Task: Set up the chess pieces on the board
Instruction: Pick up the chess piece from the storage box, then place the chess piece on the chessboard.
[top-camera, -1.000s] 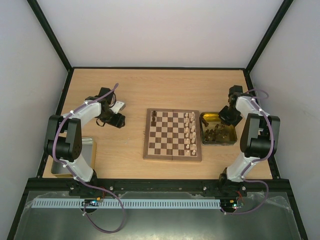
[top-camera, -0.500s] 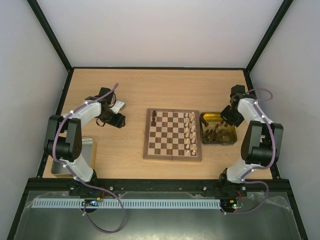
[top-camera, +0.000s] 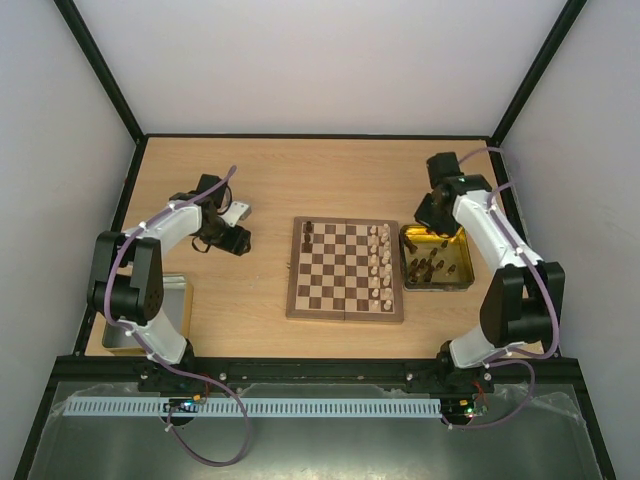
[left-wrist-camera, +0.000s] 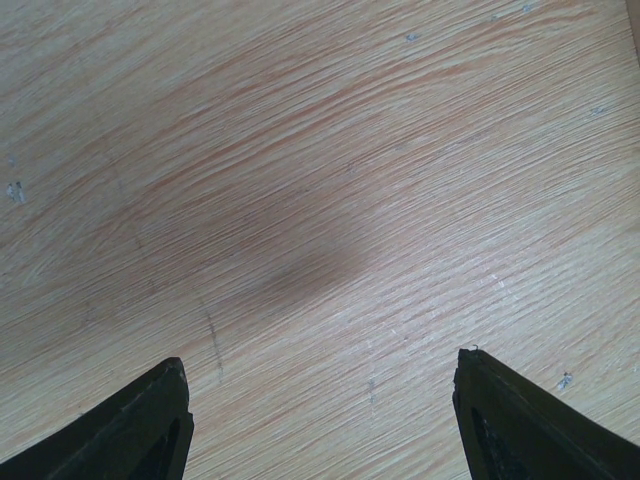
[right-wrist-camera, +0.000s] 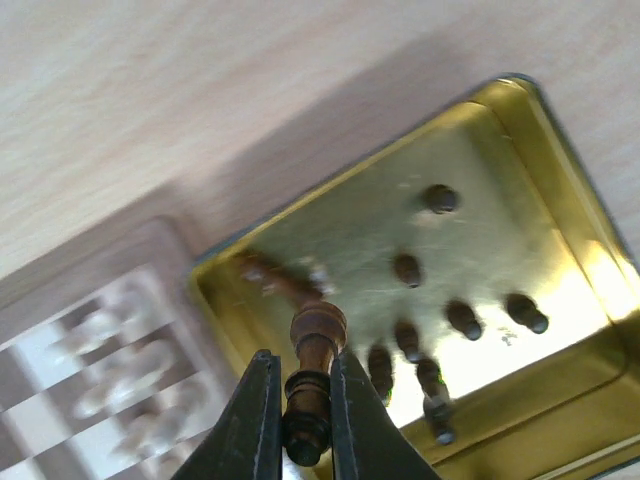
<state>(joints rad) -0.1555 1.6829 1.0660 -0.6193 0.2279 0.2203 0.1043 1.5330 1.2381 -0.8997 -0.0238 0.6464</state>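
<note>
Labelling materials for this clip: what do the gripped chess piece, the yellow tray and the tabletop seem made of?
Chess piece: likely dark varnished wood, turned rings, slight sheen. Tray: probably metal, brassy yellow, bright glare. Tabletop: pale wood grain, matte; solid or laminate unclear.

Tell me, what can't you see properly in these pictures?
- Kind of dark piece the right gripper holds: right wrist view, fingers hide its sides; top view, too small.
- Pale pieces on the board: tiny from the top, blurred in the right wrist view.
- Grey box: top view, left arm hides most of it.
- Left gripper: left wrist view, the bottom edge cuts it off.
</note>
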